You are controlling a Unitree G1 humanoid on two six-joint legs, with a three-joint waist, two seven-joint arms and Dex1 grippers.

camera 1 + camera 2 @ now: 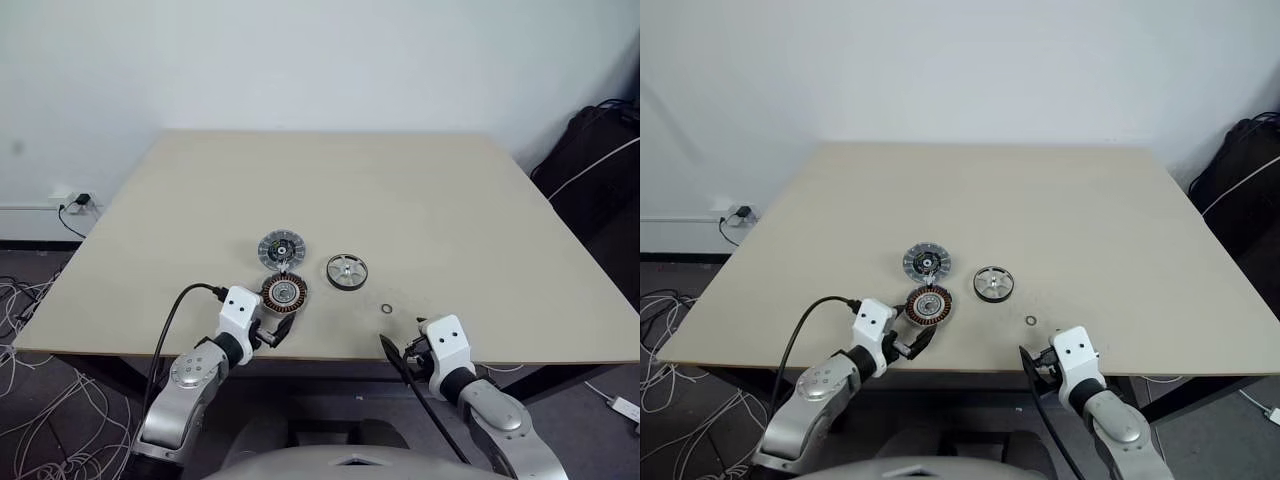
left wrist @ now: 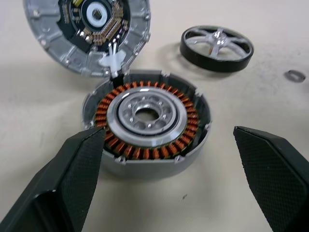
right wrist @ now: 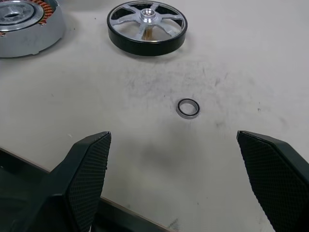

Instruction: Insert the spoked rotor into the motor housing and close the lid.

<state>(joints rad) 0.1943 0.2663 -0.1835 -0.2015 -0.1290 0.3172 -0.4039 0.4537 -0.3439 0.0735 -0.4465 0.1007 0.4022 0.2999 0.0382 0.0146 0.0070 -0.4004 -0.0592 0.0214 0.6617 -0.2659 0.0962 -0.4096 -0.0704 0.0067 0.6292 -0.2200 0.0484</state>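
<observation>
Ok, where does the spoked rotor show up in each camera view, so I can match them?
Left eye view: the spoked rotor lies mid-table, right of the motor housing.
Right eye view: same spot, right of the housing.
Left wrist view: beyond the housing.
Right wrist view: beyond the small ring, at.
Shared landmark: the copper-wound motor housing.

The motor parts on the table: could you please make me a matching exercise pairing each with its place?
Things:
1. spoked rotor
2. motor housing
3. lid
4. small loose ring

Places:
A. directly in front of the open left tool
B. just beyond the housing, farther from the robot
C. ahead of the open right tool
D. to the right of the housing, apart from it

Pairs: 1-D, 2-A, 3-B, 4-C
</observation>
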